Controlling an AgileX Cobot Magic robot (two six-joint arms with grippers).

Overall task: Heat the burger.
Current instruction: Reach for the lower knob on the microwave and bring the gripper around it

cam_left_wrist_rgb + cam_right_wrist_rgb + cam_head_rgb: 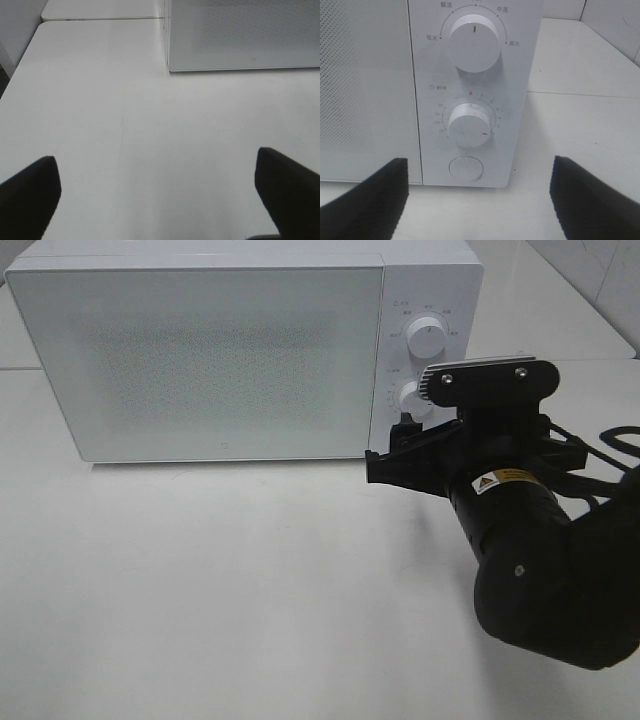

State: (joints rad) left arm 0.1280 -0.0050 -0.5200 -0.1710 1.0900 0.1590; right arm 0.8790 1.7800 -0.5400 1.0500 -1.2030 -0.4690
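Hovering just in front of the white microwave's (430, 280) timer knob (470, 125), the right gripper (480, 202) has its jaws spread and empty, while the left gripper (159, 192), wide open and empty, hangs over the table (150, 125) before the closed door (200, 350); where the burger is cannot be told.
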